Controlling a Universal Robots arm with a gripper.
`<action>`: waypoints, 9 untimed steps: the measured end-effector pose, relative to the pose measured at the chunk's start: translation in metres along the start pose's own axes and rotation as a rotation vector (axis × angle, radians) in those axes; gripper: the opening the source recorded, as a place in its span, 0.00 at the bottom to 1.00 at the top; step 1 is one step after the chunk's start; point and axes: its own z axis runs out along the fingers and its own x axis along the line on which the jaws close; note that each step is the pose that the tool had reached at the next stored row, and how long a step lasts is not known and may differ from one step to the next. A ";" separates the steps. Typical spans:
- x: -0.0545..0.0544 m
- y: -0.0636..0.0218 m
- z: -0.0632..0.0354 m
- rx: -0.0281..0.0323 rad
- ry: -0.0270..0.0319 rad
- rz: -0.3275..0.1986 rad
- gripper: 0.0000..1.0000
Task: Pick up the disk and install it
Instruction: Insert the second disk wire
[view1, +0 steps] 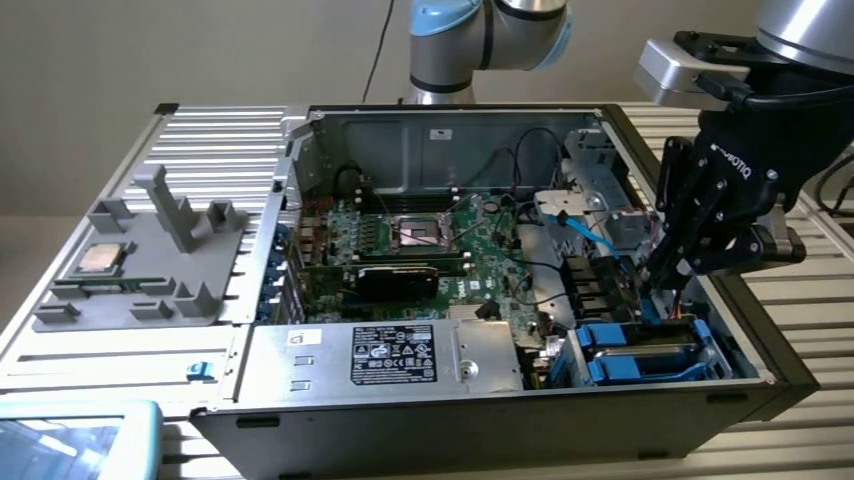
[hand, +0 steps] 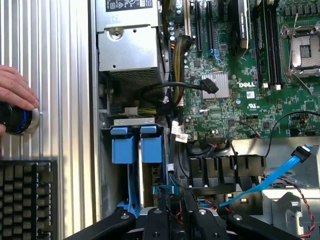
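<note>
Judging by what you see, your claw hangs over the drive bay, fingers part-closed, whether clamping anything I cannot tell; the disk sits just below in its blue carrier rails, apparently seated.

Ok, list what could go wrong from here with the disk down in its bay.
1. The blue cable runs close by the gripper, which is low inside the case; a sideways move could snag it.
2. The disk sits edge-on between blue rails in a tight bay; pushed while slightly tilted, it might jam.
3. A person's hand rests on a knob beside the case, possibly within the arm's sweep.
</note>
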 end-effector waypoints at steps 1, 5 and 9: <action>0.000 0.0000 0.0000 0.0000 0.0000 0.000 0.24; 0.000 0.0000 0.0000 0.0000 0.0000 0.000 0.24; 0.000 0.0000 0.0000 0.0000 0.0000 0.000 0.24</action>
